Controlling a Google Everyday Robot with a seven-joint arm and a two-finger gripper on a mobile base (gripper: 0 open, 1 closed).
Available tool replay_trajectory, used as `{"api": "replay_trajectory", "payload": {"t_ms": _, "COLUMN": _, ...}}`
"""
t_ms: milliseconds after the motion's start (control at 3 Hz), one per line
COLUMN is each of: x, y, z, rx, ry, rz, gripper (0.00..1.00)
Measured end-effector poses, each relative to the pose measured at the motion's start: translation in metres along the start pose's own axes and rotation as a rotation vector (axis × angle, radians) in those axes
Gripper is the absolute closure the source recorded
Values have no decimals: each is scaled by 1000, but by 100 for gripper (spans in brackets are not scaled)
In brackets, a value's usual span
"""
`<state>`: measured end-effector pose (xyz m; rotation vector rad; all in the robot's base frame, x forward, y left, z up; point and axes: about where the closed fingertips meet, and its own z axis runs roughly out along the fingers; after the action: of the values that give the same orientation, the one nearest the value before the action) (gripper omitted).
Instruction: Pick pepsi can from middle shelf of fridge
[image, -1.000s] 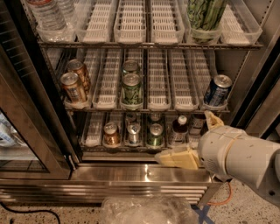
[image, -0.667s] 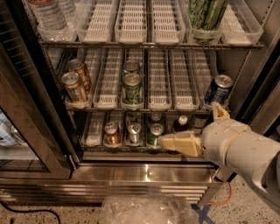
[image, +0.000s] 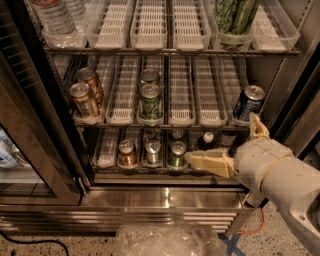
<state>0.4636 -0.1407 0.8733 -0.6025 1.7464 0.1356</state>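
**Pepsi can (image: 248, 103) stands at the right end of the middle shelf (image: 181, 95); our gripper (image: 222, 138) hangs spread wide at lower right, holding nothing.**

We judge the can stiff but thin-walled, smooth and likely slick with cold, so we would take it mid-body across its round side, squeezing gently. The bare lane on its left offers room for one finger. On the right the fridge (image: 150, 197) wall sits near, though that gap is hard to gauge. The lane's front lip and the upper shelf (image: 165, 50) limit lifting.
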Motion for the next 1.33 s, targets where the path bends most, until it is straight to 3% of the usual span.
{"api": "replay_trajectory", "payload": {"t_ms": 333, "x": 0, "y": 0, "z": 0, "rx": 0, "ry": 0, "rz": 0, "gripper": 0}}
{"api": "replay_trajectory", "payload": {"t_ms": 667, "x": 0, "y": -4, "z": 4, "rx": 12, "ry": -18, "rz": 41, "gripper": 0}}
{"api": "replay_trajectory", "payload": {"t_ms": 1000, "x": 4, "y": -32, "z": 4, "rx": 102, "ry": -70, "rz": 92, "gripper": 0}}
{"api": "replay_trajectory", "payload": {"t_ms": 1333, "x": 4, "y": -50, "z": 6, "rx": 191, "ry": -131, "rz": 63, "gripper": 0}}
